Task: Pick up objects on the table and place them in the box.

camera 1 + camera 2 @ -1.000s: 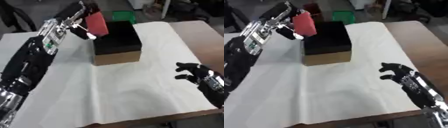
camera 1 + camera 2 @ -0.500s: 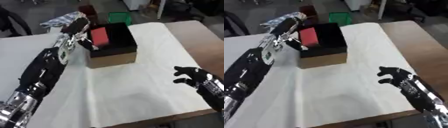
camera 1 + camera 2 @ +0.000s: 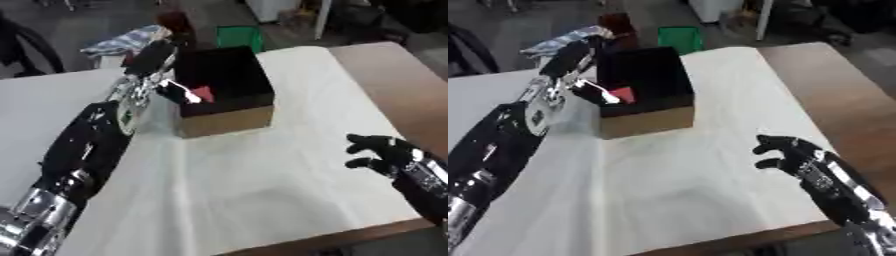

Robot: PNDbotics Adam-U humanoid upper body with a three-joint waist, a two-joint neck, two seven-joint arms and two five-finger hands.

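Your left hand [image 3: 150,65] is at the left rim of the black-lined open cardboard box [image 3: 229,105], which sits on the white cloth-covered table [image 3: 262,190] toward the far edge, left of centre. The flat red block [image 3: 202,93] is down inside the box, low against its left wall, mostly hidden by the rim; only a red corner shows. The fingers look fairly straight and point over the rim, and a pale fingertip lies just beside the red corner, but I can't tell whether it touches the block, so read the grasp as probably let go, not confirmed. The relation that matters for the next move: the block lies just right of and below that hand, inside the walls, so the way out is up and back to the left, clear of the rim (a sideways drag would likely catch the cardboard wall and shove the box). The block's long axis can't be read from what shows. Your right hand [image 3: 785,152] idles near the near right corner of the table, fingers relaxed and spread, holding nothing, well apart from the box; the left is far nearer. No other loose object shows on the cloth. No brand, label or readable writing on the box, block or arms.
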